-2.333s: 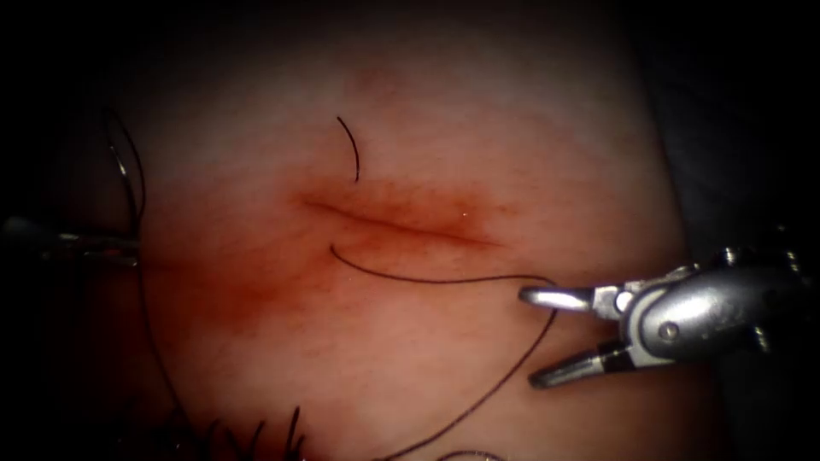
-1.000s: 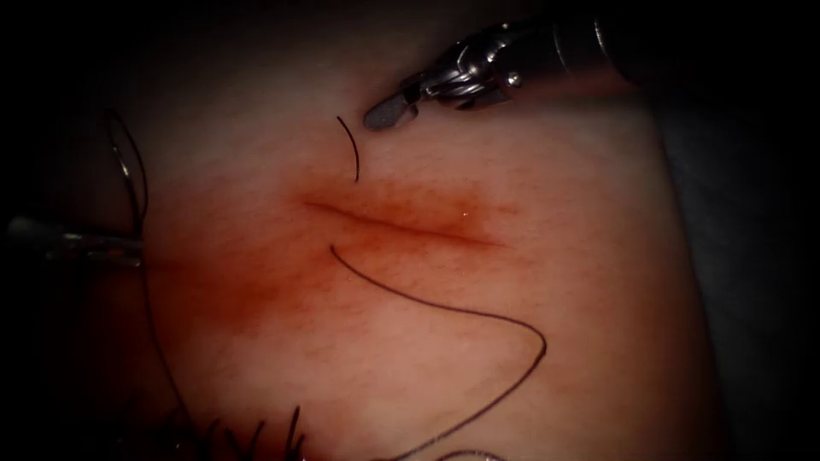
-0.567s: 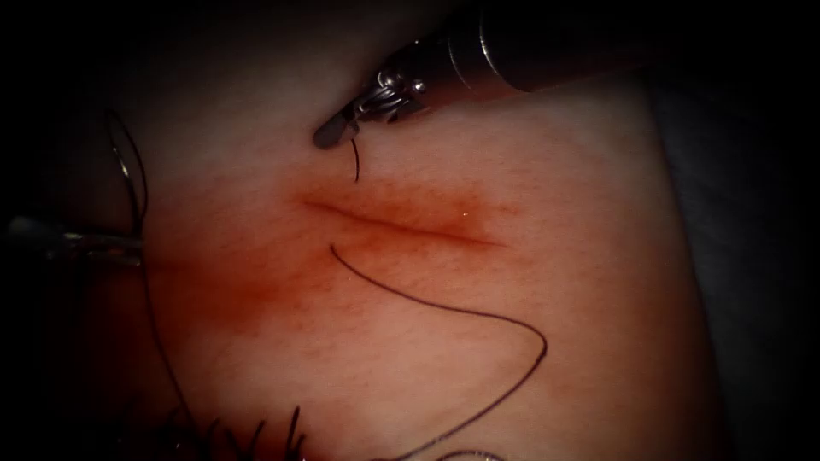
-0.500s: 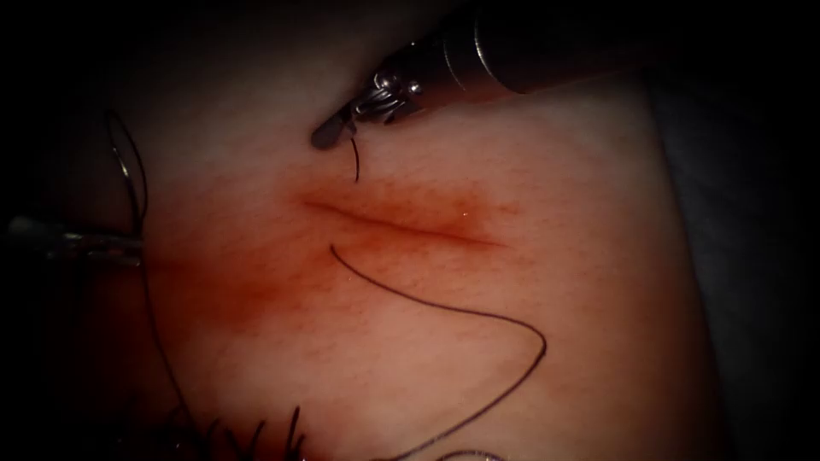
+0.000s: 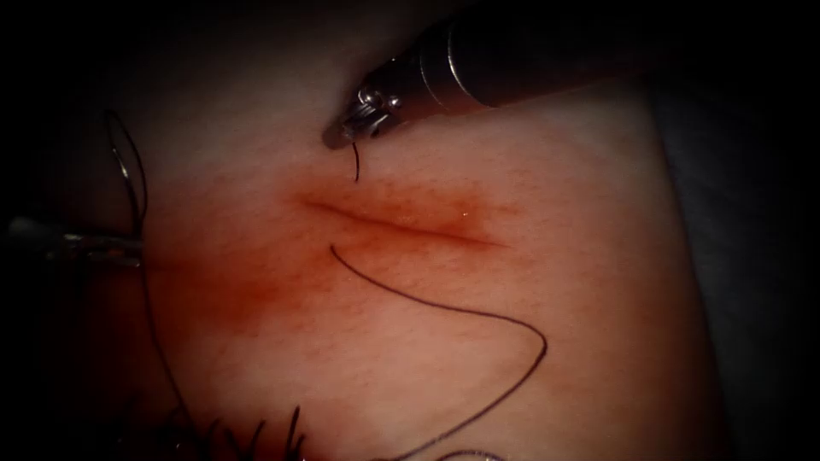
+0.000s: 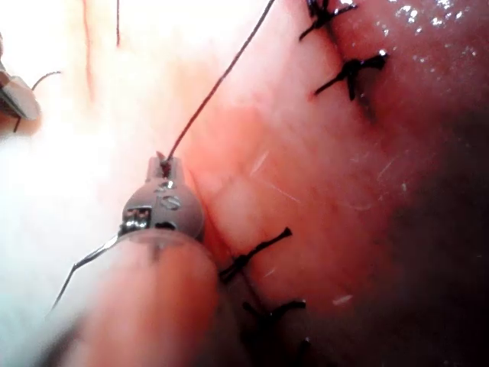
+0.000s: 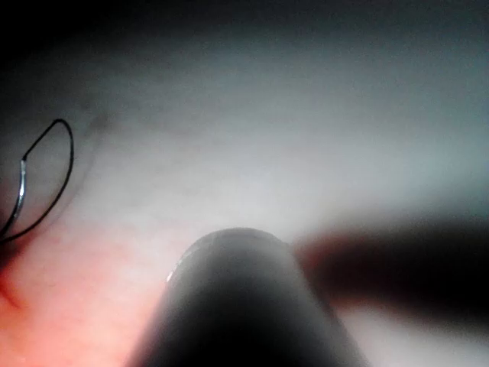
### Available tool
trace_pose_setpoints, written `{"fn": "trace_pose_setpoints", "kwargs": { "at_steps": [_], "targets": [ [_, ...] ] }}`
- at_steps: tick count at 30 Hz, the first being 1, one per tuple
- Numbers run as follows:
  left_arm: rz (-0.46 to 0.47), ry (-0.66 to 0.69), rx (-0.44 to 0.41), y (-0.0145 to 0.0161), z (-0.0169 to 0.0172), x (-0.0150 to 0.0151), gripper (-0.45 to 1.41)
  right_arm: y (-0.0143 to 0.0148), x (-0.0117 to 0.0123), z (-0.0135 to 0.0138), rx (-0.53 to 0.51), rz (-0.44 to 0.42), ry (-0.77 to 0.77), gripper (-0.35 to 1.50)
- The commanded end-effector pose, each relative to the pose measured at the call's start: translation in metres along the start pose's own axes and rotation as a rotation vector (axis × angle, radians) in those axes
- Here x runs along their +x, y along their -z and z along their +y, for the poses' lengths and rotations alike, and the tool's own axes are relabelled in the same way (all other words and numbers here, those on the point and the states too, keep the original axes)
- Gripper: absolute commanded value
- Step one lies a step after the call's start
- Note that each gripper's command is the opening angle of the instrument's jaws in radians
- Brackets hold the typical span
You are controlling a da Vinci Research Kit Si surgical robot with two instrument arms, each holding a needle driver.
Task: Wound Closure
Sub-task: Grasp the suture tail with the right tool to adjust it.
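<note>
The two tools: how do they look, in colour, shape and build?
The right arm's tool is silvery metal: a thick, round, dark shaft with a ringed collar narrows to a small jointed wrist. The left arm's tool has a rounded grey metal head with small markings, on a wide smooth shaft.

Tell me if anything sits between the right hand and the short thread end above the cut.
Nothing visible does. The right hand sits right at the top of the thread end; whether it grips is unclear. The left hand holds thread.
</note>
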Motion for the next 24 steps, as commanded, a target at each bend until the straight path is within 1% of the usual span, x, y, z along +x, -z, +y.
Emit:
{"fn": "trace_pose_setpoints", "kwargs": {
  "at_steps": [1, 4, 6, 10, 12, 16, 17, 18, 19, 20, 22, 23, 24],
  "targets": [
    [0.002, -0.001, 0.001, -0.0007, -0.0001, -0.0002, -0.45, -0.0007, 0.0002, 0.0002, 0.000, 0.001, 0.003, -0.35],
    [0.001, -0.001, 0.001, -0.0008, -0.0002, -0.0001, -0.45, -0.0004, 0.0000, 0.0002, 0.003, -0.001, 0.019, -0.35],
    [0.001, 0.000, 0.001, -0.0008, -0.0002, -0.0001, -0.45, -0.0002, 0.0000, 0.0000, 0.011, 0.018, 0.016, -0.35],
    [0.001, 0.000, 0.001, -0.0008, -0.0002, -0.0001, -0.45, 0.0008, 0.0003, -0.0005, 0.046, 0.092, 0.022, -0.35],
    [0.001, 0.000, 0.001, -0.0008, -0.0002, -0.0001, -0.45, 0.0018, 0.0006, -0.0007, 0.085, 0.143, 0.034, -0.35],
    [0.001, -0.001, 0.001, -0.0008, -0.0002, -0.0001, -0.45, 0.0039, 0.0008, -0.0008, 0.162, 0.275, 0.025, -0.35],
    [0.001, -0.001, 0.001, -0.0008, -0.0002, -0.0001, -0.45, 0.0045, 0.0006, -0.0009, 0.188, 0.320, 0.027, -0.35],
    [0.001, -0.001, 0.001, -0.0008, -0.0002, -0.0001, -0.45, 0.0047, 0.0005, -0.0009, 0.209, 0.344, 0.032, -0.35],
    [0.001, -0.001, 0.001, -0.0008, -0.0002, -0.0001, -0.45, 0.0051, 0.0000, -0.0009, 0.257, 0.398, 0.045, -0.35],
    [0.000, -0.001, -0.001, -0.0008, -0.0001, -0.0001, -0.45, 0.0055, -0.0007, -0.0009, 0.310, 0.458, 0.068, -0.35],
    [0.000, -0.001, -0.001, -0.0008, -0.0001, -0.0001, -0.45, 0.0060, -0.0020, -0.0007, 0.360, 0.522, 0.098, -0.35],
    [0.000, -0.001, -0.001, -0.0008, -0.0001, -0.0001, -0.45, 0.0064, -0.0029, -0.0004, 0.402, 0.561, 0.092, -0.35],
    [0.000, -0.001, -0.001, -0.0009, -0.0002, -0.0001, -0.45, 0.0074, -0.0051, 0.0004, 0.460, 0.631, 0.073, -0.35]
  ]
}}
